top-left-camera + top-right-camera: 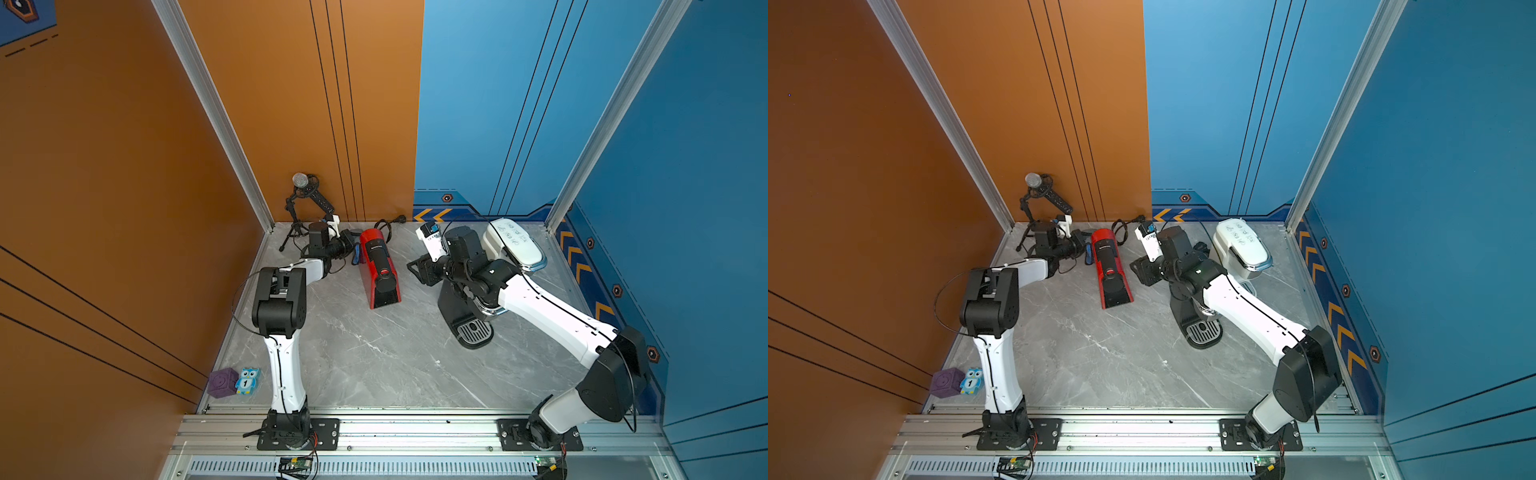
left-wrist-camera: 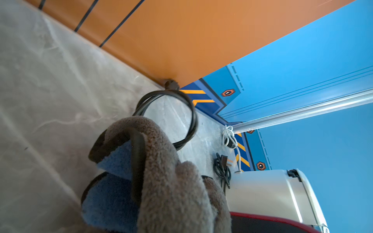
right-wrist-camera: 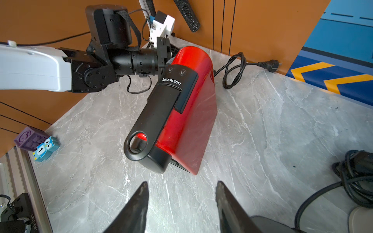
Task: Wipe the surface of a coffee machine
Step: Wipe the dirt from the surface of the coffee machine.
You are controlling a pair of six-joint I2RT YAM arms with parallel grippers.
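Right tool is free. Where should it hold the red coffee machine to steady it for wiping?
Probably the black front end of the red coffee machine, approached straight ahead by the right tool: that end faces it, is narrow with flat sides, and lies away from the cloth.

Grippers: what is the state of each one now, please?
Left gripper: closed on the grey-blue cloth.
Right gripper: open, holding nothing.

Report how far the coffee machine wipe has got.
Done: the cloth is clamped in the left gripper. In hand: it sits at the red coffee machine's rear end. Left: apparently the whole body; no wiped patch shows. The right gripper hangs open, empty.
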